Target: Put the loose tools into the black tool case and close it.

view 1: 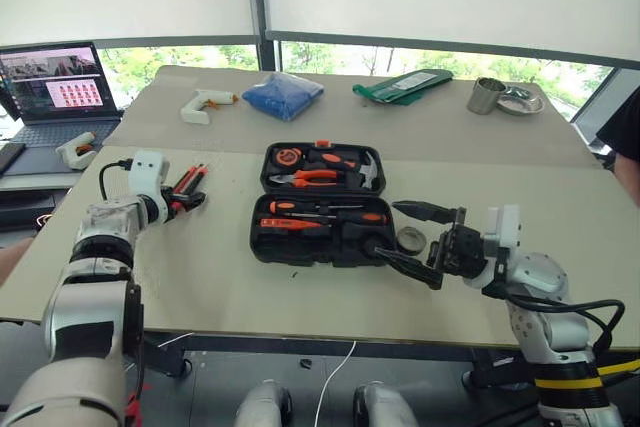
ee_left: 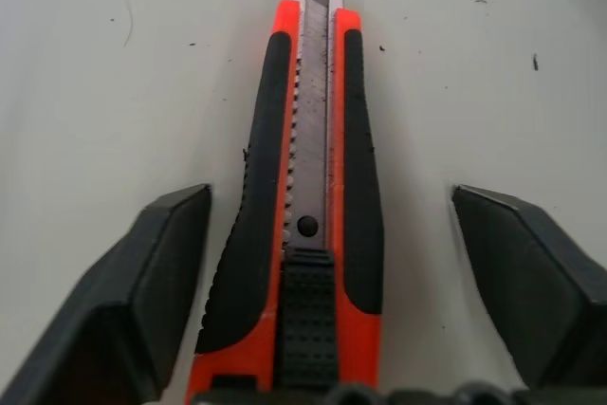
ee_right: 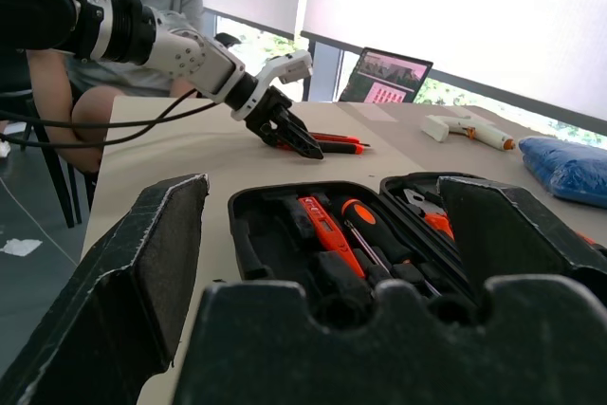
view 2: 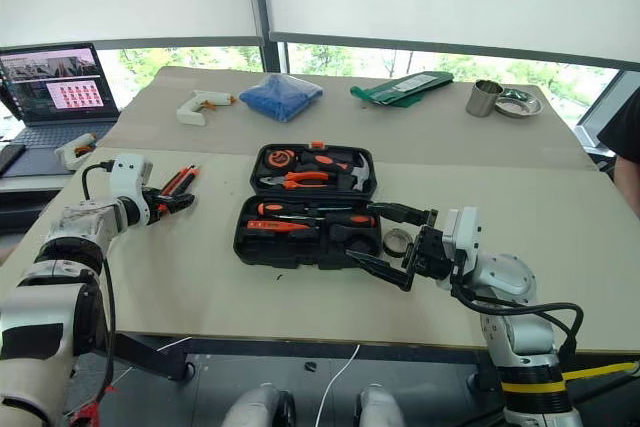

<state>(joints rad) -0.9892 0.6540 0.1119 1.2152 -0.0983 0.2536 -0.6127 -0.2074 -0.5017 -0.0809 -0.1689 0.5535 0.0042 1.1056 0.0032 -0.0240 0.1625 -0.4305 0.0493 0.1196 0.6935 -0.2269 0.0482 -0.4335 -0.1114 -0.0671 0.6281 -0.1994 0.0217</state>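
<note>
Left gripper [ee_left: 318, 263] jaws apart, straddling utility knife [ee_left: 313, 187] (not touching). Right gripper [view 1: 425, 242] wide open. Risk: off-centre closure skews the knife.

Utility knife [ee_left: 318, 206]: glossy orange plastic body, matt black rubbery grips, ridged slider, dull grey metal blade strip (serrated along one edge). Tabletop [ee_left: 95, 92] beneath: matt, smooth, lightly speckled.

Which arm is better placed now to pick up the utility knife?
The left. Its left gripper straddles the utility knife, with its jaws open on both sides of the handle. The right gripper waits open by the black tool case, far from it.
</note>
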